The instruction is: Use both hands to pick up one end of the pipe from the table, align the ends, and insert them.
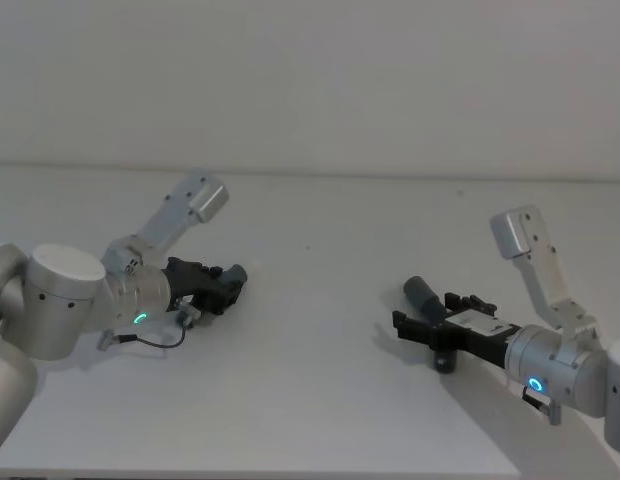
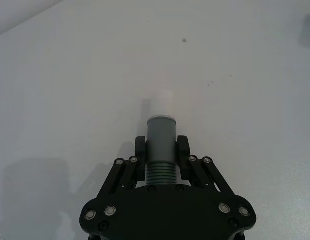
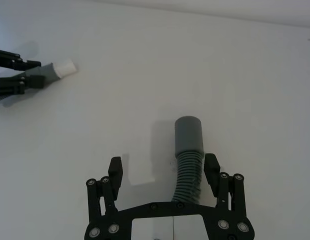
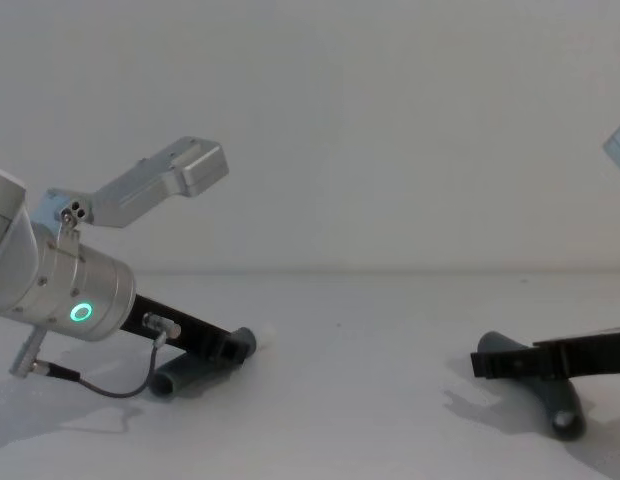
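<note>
My left gripper (image 2: 161, 145) is shut on one pipe piece on its grey cuff (image 2: 161, 130), and a white tip (image 2: 161, 102) sticks out forward. In the head view this gripper (image 1: 222, 285) sits low at the left of the table (image 1: 310, 400). The other pipe piece (image 3: 188, 134), with a plain wider cuff, lies on the table at the right. My right gripper (image 3: 163, 167) stands open around its ribbed part (image 3: 187, 177), which is close to one finger and apart from the other. The chest view shows the left piece (image 4: 190, 375) and the right piece (image 4: 550, 400).
The white table stretches bare between the two pipe pieces, with a wide gap between them. A pale wall rises behind its far edge (image 1: 310, 172). The table's front edge (image 1: 290, 472) runs close below both arms.
</note>
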